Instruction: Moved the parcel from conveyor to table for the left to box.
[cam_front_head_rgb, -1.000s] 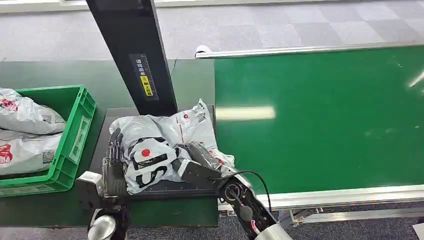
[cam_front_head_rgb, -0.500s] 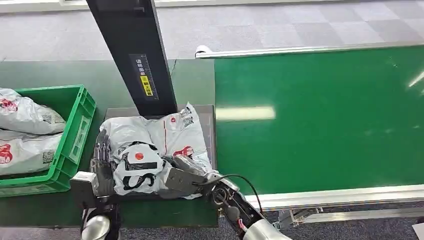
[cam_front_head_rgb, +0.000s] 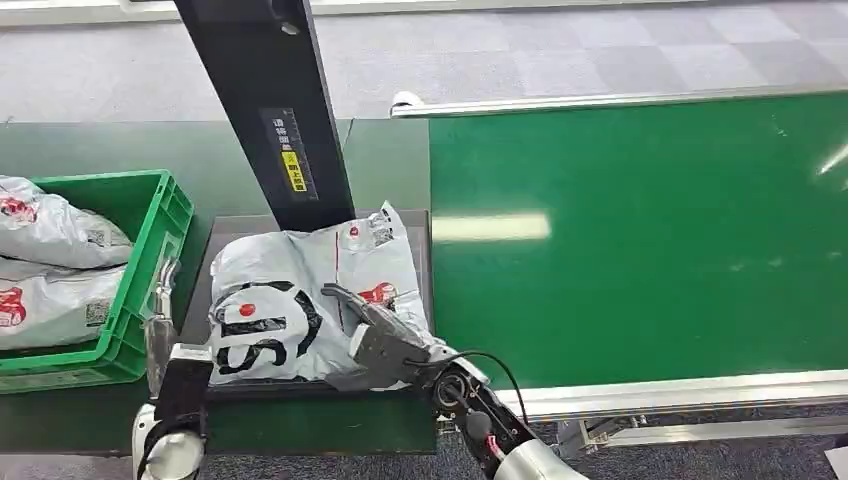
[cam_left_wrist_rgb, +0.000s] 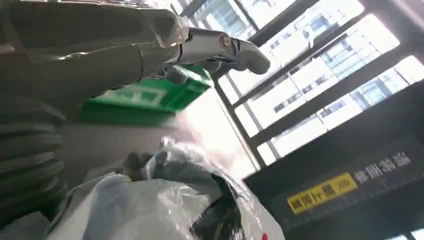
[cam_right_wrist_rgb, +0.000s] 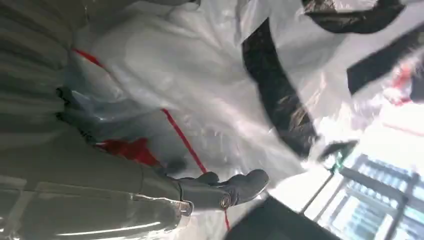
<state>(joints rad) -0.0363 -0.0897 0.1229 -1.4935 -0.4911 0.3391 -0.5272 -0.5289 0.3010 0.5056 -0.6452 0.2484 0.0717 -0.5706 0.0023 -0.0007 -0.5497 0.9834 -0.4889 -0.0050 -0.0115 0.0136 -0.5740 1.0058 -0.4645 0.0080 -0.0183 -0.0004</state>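
The parcel (cam_front_head_rgb: 290, 290), a grey-white poly bag with black and red print, lies flat on the dark plate (cam_front_head_rgb: 228, 226) of the table, just left of the green conveyor (cam_front_head_rgb: 640, 230). My right hand (cam_front_head_rgb: 372, 335) rests on the parcel's near right side with its fingers stretched out. The right wrist view shows this hand (cam_right_wrist_rgb: 125, 185) against the crinkled bag (cam_right_wrist_rgb: 200, 80), not gripping it. My left hand (cam_front_head_rgb: 160, 325) stands apart from the parcel, between it and the green crate (cam_front_head_rgb: 150, 260), holding nothing. In the left wrist view its fingers (cam_left_wrist_rgb: 215, 45) are extended above the bag (cam_left_wrist_rgb: 150, 205).
The green crate at the left holds other grey parcels (cam_front_head_rgb: 50, 235). A black post (cam_front_head_rgb: 270, 110) with a yellow label rises right behind the plate. The conveyor belt stretches to the right with a metal rail (cam_front_head_rgb: 680, 385) along its near edge.
The parcel slid left on the plate and settled flat. My left hand drew away from its left side toward the crate. My right hand's fingers stretched out over the bag.
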